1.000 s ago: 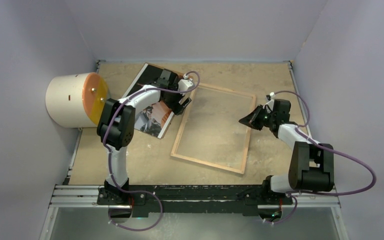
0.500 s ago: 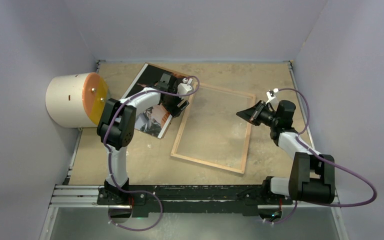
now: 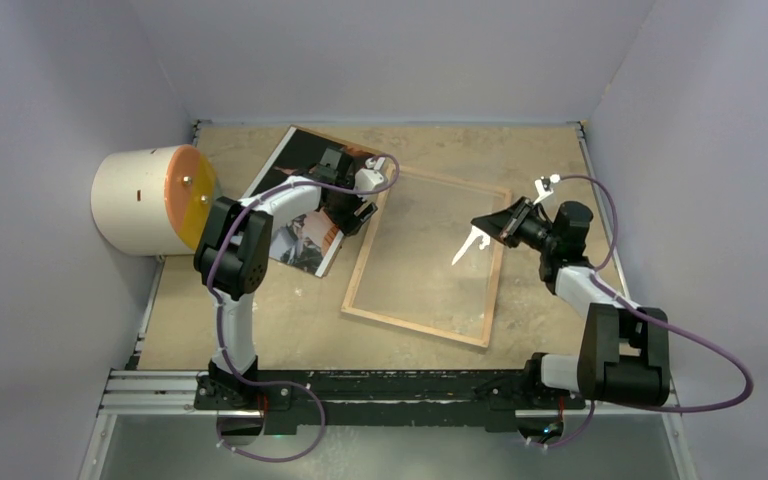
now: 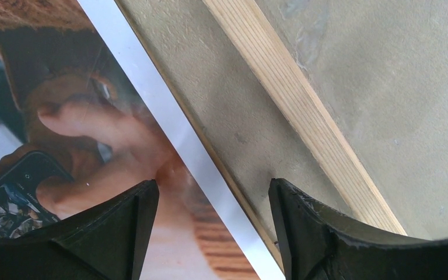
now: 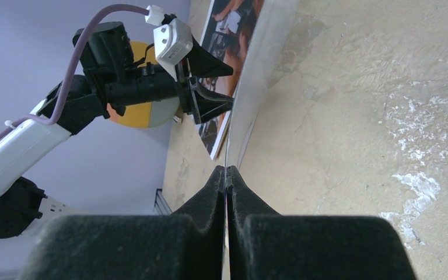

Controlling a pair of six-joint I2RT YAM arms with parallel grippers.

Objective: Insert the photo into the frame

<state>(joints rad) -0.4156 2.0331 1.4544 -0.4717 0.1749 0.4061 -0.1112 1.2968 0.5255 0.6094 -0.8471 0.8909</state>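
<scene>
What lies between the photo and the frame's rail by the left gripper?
A bare strip of table lies between the photo and the frame; the left wrist view shows it.

Robot lab cell: plain lilac walls (image 3: 390,60), bare board tabletop (image 3: 280,322), aluminium mounting rail (image 3: 150,385).

Bright, diffuse, even light, faint shadows — slight sheen on the photo (image 4: 64,116), wrist foregrounds soft.

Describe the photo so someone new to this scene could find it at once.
Start at the big cream drum with the orange face on the left. Just right of it, partly under the left gripper, the photo lies flat. Unlike the plain wooden frame beside it, it is a glossy picture with a white border.
</scene>
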